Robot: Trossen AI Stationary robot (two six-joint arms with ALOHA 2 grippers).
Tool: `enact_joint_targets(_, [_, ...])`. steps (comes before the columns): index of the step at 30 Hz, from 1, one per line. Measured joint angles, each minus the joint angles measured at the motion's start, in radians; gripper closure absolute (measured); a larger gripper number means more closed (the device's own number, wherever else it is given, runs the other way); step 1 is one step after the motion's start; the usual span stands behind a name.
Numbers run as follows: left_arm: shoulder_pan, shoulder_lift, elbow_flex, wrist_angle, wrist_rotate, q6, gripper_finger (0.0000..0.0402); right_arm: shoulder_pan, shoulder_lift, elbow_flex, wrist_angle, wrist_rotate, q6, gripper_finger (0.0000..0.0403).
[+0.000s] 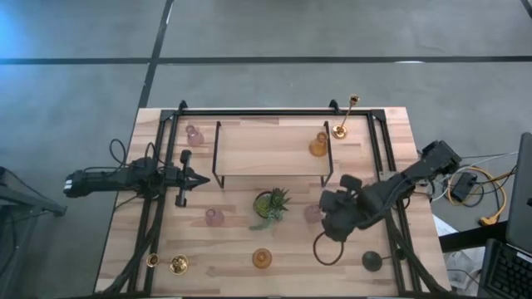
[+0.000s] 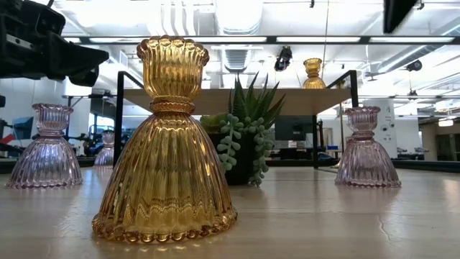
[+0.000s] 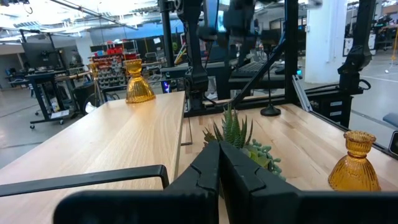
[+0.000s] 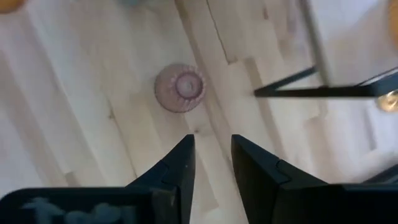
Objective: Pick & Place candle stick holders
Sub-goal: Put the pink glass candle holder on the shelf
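Note:
My right gripper hangs open above the table, pointing steeply down, just short of a squat pink glass holder that stands on its base right of the plant. Nothing is between its fingers. My left gripper waits shut and level at the table's left side. Two more pink holders stand on the table. An amber holder is on the shelf, and another is near the front edge. A gold stick stands at the far right, and a black one at the near right.
A black wire-framed wooden shelf spans the table's far middle. Black frame rails run along the left and right sides. A gold stick stands at the near left corner. A cable loop hangs under my right arm.

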Motion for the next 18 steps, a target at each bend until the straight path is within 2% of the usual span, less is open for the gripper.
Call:
enact_joint_targets(7, [0.0, 0.0, 0.0, 0.0, 0.0, 0.0, 0.039, 0.058, 0.0, -0.18, 0.156, -0.009, 0.084, 0.0254])
enact_joint_targets(18, [0.0, 0.0, 0.0, 0.0, 0.0, 0.0, 0.039, 0.075, 0.0, -0.463, 0.427, 0.001, 0.18, 0.02])
